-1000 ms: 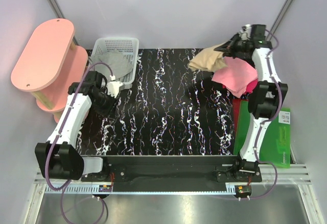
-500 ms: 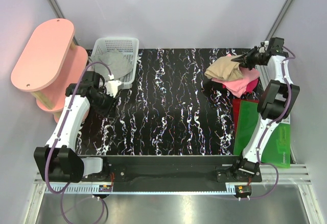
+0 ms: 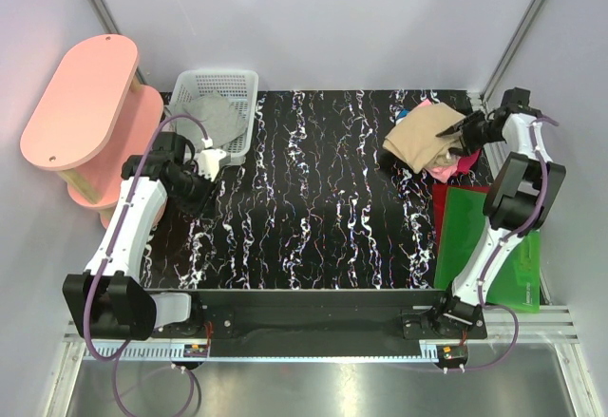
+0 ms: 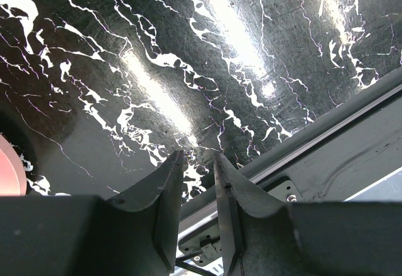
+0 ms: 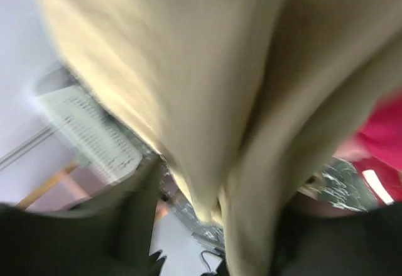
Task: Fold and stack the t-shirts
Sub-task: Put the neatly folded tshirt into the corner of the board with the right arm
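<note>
From the top camera, the tan t-shirt (image 3: 423, 140) is lying bunched at the 2 o'clock corner of the table (image 3: 313, 208), covering most of the pink t-shirt (image 3: 463, 163), whose edges are peeking out at its 12 and 4 o'clock sides; the right gripper (image 3: 454, 133) is reaching into the tan cloth from 3 o'clock. The grey t-shirt (image 3: 215, 118) is sitting in the white basket (image 3: 220, 77) at 10 o'clock, with the left gripper (image 3: 198, 192) hanging near the basket's 6 o'clock side. The left wrist camera is showing that gripper's jaws standing slightly apart, nothing between them, over the black marbled tabletop. The right wrist camera is giving a blurred picture: tan cloth is filling the space between two dark fingers (image 5: 135, 210), and whether they are pinching it cannot be told
</note>
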Controlling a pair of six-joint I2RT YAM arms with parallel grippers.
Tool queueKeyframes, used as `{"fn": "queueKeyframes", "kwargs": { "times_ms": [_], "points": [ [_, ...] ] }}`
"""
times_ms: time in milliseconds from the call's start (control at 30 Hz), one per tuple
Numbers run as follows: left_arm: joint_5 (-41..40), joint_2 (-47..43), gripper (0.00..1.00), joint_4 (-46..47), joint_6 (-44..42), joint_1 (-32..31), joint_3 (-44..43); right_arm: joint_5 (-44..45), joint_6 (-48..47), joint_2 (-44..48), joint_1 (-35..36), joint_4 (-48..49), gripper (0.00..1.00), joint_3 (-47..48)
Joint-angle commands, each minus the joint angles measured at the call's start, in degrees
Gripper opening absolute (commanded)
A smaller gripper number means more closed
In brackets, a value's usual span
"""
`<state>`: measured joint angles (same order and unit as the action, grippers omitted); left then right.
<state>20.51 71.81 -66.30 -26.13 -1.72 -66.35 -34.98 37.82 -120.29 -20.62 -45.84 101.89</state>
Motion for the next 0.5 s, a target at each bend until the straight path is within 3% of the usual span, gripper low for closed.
{"fn": "queueKeyframes", "kwargs": {
  "times_ms": [0,33,133,300,400,467],
  "points": [
    [1.72,-2.11,0.30,0.12,-1.12,0.40,-2.47,16.07,1.02,8.39,-1.17,-9.59,0.72,0.50],
    [1.64,-2.46,0.30,0.03,-1.29,0.40,-2.12,19.57,0.94,8.67,-1.17,-10.83,0.88,1.29],
    [0.59,-3.08,0.30,-0.14,-1.64,0.40,-1.33,24.67,0.33,9.72,-1.17,-15.93,1.00,5.94],
    [0.41,-3.87,0.30,-0.32,-1.56,0.40,-0.89,25.50,0.85,13.76,-1.17,-19.02,1.00,11.48],
    [0.49,-3.61,0.30,-0.41,-1.03,0.48,-1.68,16.73,1.55,16.40,-0.74,-14.57,1.00,10.36],
    [0.49,-3.08,0.30,-0.23,0.11,0.49,-2.82,6.02,1.99,15.10,-0.04,-10.43,1.00,9.04]
  ]
}}
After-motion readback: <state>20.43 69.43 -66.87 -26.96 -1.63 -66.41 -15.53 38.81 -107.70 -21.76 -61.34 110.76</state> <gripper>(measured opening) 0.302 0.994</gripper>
